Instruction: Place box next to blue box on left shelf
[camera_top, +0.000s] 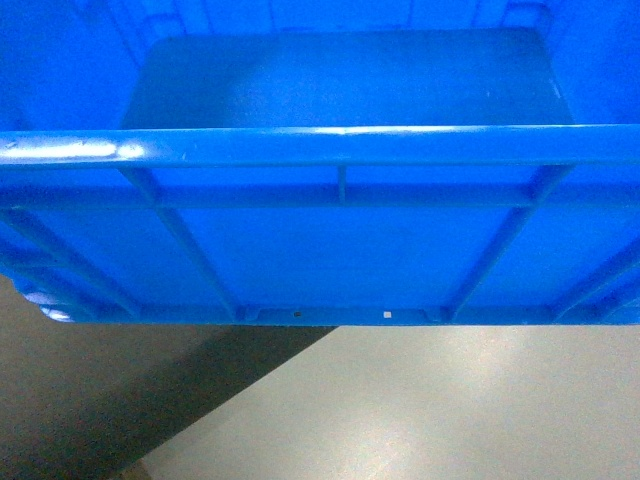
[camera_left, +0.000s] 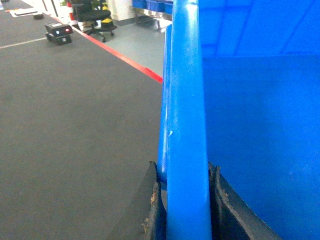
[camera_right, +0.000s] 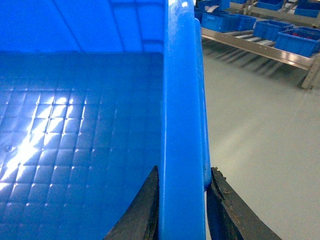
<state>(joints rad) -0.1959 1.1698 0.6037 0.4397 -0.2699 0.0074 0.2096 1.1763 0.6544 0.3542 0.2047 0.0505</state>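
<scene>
Crate (camera_top: 340, 250), bright blue and empty, hangs above the floor (camera_top: 420, 410), filling the head view from 9 to 3 o'clock. Left claw (camera_left: 184, 200) and right claw (camera_right: 182, 205) each pinch its rim; carrying level, with both grips equally tight, seems wise.

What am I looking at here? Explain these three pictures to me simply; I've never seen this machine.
It is a wheeled robot with two arms, each ending in a two-fingered gripper. All three cameras ride on the robot.

The head view looks down over a big blue crate carried in front, with floor below it. The crate looks empty.

The left wrist view shows the left gripper clamped on the crate's rim, one dark finger on each side. Far behind stand an office chair and a red floor line.

The right wrist view shows the right gripper clamped likewise on the opposite rim, with shelves of blue bins beyond.
</scene>
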